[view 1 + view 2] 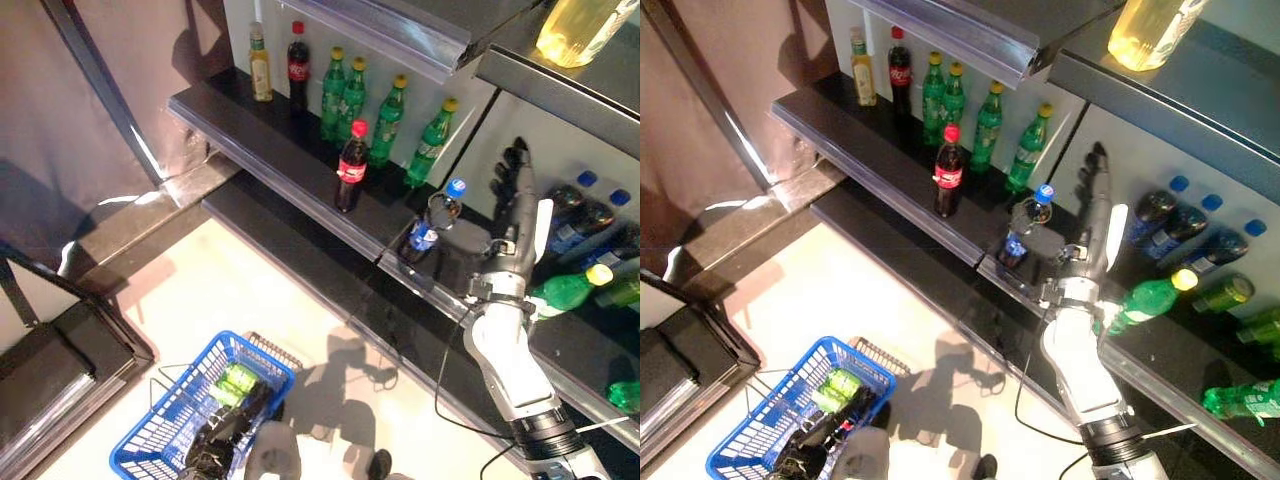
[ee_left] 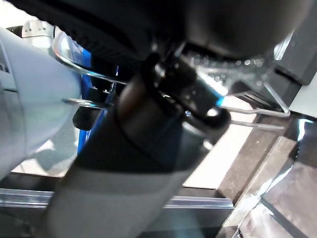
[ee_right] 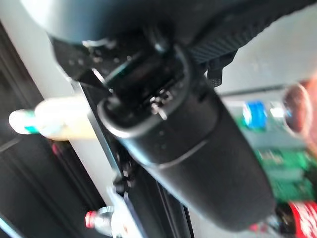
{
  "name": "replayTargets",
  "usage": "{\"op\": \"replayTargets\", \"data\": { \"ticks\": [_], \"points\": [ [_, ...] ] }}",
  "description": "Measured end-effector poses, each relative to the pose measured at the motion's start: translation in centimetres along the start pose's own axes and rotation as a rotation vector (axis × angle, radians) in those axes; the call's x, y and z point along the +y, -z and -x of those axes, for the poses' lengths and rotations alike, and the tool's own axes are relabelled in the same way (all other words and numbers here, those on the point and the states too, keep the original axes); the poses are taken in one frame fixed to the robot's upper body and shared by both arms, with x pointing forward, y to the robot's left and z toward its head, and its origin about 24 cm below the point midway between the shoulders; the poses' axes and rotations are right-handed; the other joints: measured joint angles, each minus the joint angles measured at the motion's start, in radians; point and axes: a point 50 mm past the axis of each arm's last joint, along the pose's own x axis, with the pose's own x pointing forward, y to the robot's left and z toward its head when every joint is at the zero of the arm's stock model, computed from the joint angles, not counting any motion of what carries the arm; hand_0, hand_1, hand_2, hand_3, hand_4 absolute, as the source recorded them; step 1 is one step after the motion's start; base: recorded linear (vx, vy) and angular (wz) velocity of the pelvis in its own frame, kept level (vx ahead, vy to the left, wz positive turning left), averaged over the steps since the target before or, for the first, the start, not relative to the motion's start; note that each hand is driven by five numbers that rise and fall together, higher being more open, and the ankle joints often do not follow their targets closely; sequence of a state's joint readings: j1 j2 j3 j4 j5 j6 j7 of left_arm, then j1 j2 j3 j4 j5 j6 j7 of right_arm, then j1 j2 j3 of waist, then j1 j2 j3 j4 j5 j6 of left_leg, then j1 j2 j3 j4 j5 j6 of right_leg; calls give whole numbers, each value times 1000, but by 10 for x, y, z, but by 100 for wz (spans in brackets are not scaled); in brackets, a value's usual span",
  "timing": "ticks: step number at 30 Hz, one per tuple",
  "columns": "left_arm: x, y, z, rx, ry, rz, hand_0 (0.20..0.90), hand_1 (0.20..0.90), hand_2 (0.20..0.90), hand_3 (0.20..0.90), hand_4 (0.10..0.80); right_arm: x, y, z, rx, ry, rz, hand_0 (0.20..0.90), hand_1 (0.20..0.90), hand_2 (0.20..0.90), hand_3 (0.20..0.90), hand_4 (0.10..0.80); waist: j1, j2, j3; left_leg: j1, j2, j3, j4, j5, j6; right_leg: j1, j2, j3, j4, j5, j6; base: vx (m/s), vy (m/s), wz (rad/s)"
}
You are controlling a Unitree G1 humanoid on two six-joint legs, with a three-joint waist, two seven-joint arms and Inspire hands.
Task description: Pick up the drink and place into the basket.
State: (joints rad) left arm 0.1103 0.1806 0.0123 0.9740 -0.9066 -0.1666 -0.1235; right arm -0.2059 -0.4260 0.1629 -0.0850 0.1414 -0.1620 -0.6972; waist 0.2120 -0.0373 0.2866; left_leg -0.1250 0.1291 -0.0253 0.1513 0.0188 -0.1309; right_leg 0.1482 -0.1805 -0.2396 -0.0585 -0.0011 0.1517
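Observation:
A dark drink bottle with a blue cap (image 1: pixel 432 228) stands at the front edge of the black shelf (image 1: pixel 270 140). My right hand (image 1: pixel 510 240) is raised just to the right of it, fingers straight and open, not touching it. A cola bottle with a red cap (image 1: pixel 350 165) stands further left on the same shelf. My left hand (image 1: pixel 225 435) hangs low at the left, shut on the thin wire handles (image 2: pixel 84 73) of the blue basket (image 1: pixel 165 425). A green drink (image 1: pixel 238 380) lies inside the basket.
Green bottles (image 1: pixel 390 120), a yellow bottle (image 1: pixel 260 65) and another cola bottle (image 1: pixel 298 58) stand at the back of the shelf. Bottles lie on the lower right shelf, one green with a yellow cap (image 1: pixel 565 290). A dark platform (image 1: pixel 60 360) lies at the left.

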Motion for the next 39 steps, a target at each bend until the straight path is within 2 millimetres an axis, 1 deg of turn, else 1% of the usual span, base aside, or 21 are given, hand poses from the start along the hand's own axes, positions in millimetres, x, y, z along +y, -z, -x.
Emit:
{"op": "replayTargets", "data": {
  "ticks": [3,6,8,10,12,15,17,21,24,27,30,33,37,39],
  "points": [
    [0,1,0,4,2,-3,300,300,300,200,100,-2,-2,0,-28,48,30,900,900,900,900,800,6,12,7,-23,-1,-13,27,-10,2,-20,-2,-2,25,-12,2,-37,30,6],
    [-3,4,0,19,12,-19,300,300,300,200,100,-3,-2,-1,-73,109,88,900,900,900,900,800,7,30,19,-58,-9,-17,46,-12,7,-63,-15,0,62,-18,7,-92,42,1],
    [-5,6,0,27,22,-31,300,300,300,200,100,-5,1,-2,-73,144,121,900,900,900,900,800,6,44,29,-68,-17,-16,47,-8,14,-79,-25,1,73,-19,9,-60,32,1],
    [-8,6,0,29,34,-39,300,300,300,200,100,-5,2,-1,-61,165,129,900,900,900,900,800,5,57,58,-71,-23,-15,48,-5,18,-83,-31,2,75,-20,10,-75,15,0],
    [-10,5,-1,20,45,-49,300,300,300,200,100,-4,4,-1,-49,168,129,900,900,900,900,800,4,62,83,-76,-24,-15,49,-5,18,-97,-33,3,82,-20,11,-71,5,-1],
    [-20,-2,-6,-1,71,-42,300,300,300,200,100,-2,9,0,-24,168,134,900,900,900,900,800,6,64,117,-105,-25,-15,61,-2,21,-123,-34,4,100,-21,13,-35,0,0],
    [-28,-7,-9,-17,92,-39,300,300,300,200,100,-2,14,0,-7,168,145,900,900,900,900,800,8,66,150,-105,-30,-15,61,0,24,-126,-40,4,106,-22,13,-52,-4,0],
    [-37,-12,-12,-31,120,-53,300,300,300,200,100,0,15,-3,1,175,146,900,900,900,900,800,6,72,179,-123,-40,-15,62,4,30,-143,-49,2,109,-20,16,-50,-8,2],
    [-43,-19,-15,-52,147,-74,300,300,300,200,100,6,11,-13,-17,197,134,900,900,900,900,800,5,78,202,-145,-44,-15,69,5,32,-164,-51,3,112,-18,19,-56,0,1],
    [-55,-25,-18,-69,185,-85,300,300,300,200,100,12,6,-22,-37,212,115,900,900,900,900,800,5,88,230,-169,-49,-15,77,6,34,-192,-55,4,130,-19,19,-43,9,1],
    [-67,-31,-20,-86,218,-74,300,300,300,200,100,17,3,-26,-32,223,84,900,900,900,900,800,5,90,246,-185,-54,-12,77,8,37,-216,-60,11,141,-19,20,-13,6,-3],
    [-78,-36,-23,-96,249,-56,300,300,300,200,100,20,5,-27,-8,239,71,900,900,900,900,800,5,88,247,-199,-62,-11,77,9,41,-239,-63,26,147,-19,20,-7,-5,-4],
    [-88,-41,-23,-112,283,-50,300,300,300,200,100,21,5,-38,20,280,42,900,900,900,900,800,2,85,249,-219,-67,-10,77,11,44,-267,-66,29,154,-17,23,4,-5,-3],
    [-93,-43,-23,-122,303,-40,300,300,300,200,100,20,2,-45,39,302,-3,900,900,900,900,800,1,85,249,-236,-66,-10,79,12,45,-286,-66,31,159,-17,23,0,0,0]
  ]
}}
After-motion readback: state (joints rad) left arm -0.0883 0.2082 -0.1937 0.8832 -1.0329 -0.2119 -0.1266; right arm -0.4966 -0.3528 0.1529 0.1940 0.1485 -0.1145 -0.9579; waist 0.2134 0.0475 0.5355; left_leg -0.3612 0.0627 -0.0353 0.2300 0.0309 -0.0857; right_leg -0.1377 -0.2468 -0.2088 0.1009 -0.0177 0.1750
